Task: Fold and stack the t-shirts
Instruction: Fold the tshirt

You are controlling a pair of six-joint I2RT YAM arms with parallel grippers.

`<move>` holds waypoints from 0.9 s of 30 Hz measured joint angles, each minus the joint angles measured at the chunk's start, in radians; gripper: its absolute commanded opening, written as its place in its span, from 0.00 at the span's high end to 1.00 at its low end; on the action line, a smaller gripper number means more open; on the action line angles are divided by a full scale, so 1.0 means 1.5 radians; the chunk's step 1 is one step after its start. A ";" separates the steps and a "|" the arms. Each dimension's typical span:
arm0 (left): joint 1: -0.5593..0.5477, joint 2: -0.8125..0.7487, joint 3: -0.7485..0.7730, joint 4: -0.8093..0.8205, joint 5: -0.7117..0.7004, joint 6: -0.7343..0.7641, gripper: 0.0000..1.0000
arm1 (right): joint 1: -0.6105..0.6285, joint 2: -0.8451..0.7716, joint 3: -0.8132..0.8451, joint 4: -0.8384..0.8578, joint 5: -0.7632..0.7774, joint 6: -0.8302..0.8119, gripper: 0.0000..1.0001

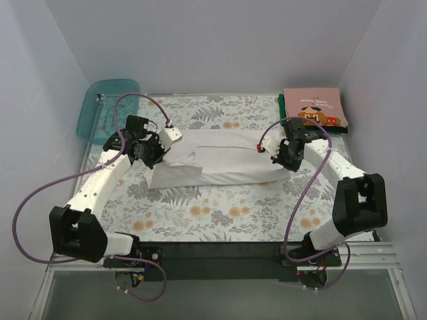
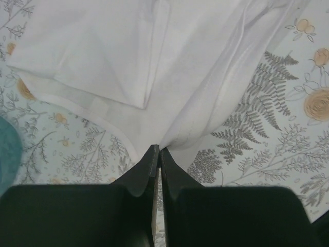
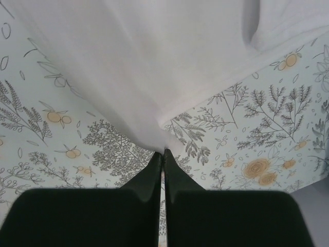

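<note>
A plain white t-shirt (image 1: 217,160) lies partly folded across the middle of the floral table cover, stretched between the two arms. My left gripper (image 1: 155,155) is shut on its left end; in the left wrist view the black fingers (image 2: 159,153) pinch a bunch of the white t-shirt (image 2: 154,72). At the shirt's right end my right gripper (image 1: 283,159) is shut too, and the right wrist view shows the white t-shirt (image 3: 154,67) pulled taut and lifted from its closed tips (image 3: 163,153). A folded salmon-pink t-shirt (image 1: 313,108) with a moustached face lies at the back right on a dark green one (image 1: 281,101).
A translucent teal plastic tray (image 1: 107,107) stands at the back left corner. White walls close in the table on three sides. The floral table cover (image 1: 220,217) shows bare in front of the shirt, up to the black base rail (image 1: 220,252).
</note>
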State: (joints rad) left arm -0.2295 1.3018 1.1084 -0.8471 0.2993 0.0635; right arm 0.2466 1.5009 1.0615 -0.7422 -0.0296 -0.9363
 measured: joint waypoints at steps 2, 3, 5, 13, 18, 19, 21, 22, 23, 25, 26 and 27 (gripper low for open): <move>0.006 0.035 0.021 0.026 0.000 0.005 1.00 | -0.002 0.028 0.029 0.000 0.000 -0.006 0.99; 0.009 0.048 0.026 0.036 0.000 0.006 1.00 | -0.004 0.043 0.044 -0.001 0.000 -0.007 0.99; 0.013 0.084 0.040 0.054 0.000 0.008 1.00 | -0.007 0.073 0.072 0.000 -0.001 -0.010 0.99; 0.023 0.214 0.101 0.113 -0.004 0.011 1.00 | -0.018 0.174 0.146 0.002 -0.001 -0.026 0.99; 0.027 0.261 0.132 0.137 -0.007 0.013 1.00 | -0.034 0.220 0.175 0.002 -0.002 -0.032 0.99; 0.028 0.268 0.136 0.141 -0.007 0.014 1.00 | -0.036 0.228 0.182 0.002 -0.001 -0.033 0.99; 0.031 0.280 0.142 0.150 -0.008 0.016 1.00 | -0.039 0.243 0.199 0.002 -0.001 -0.036 0.99; 0.034 0.285 0.145 0.154 -0.008 0.017 1.00 | -0.041 0.249 0.207 0.002 -0.001 -0.037 0.99; 0.036 0.289 0.146 0.156 -0.008 0.017 1.00 | -0.042 0.254 0.214 0.002 0.000 -0.038 0.99; 0.043 0.295 0.148 0.159 -0.008 0.017 1.00 | -0.042 0.263 0.229 0.002 0.000 -0.039 0.99; 0.046 0.296 0.149 0.161 -0.009 0.017 1.00 | -0.042 0.268 0.238 0.002 0.000 -0.039 0.99; 0.048 0.297 0.149 0.163 -0.009 0.017 1.00 | -0.042 0.273 0.247 0.002 0.000 -0.039 0.99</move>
State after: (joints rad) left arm -0.1570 1.7470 1.3312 -0.6033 0.2859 0.0895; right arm 0.1829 1.9110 1.4319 -0.7387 -0.0292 -0.9955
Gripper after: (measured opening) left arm 0.012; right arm 0.021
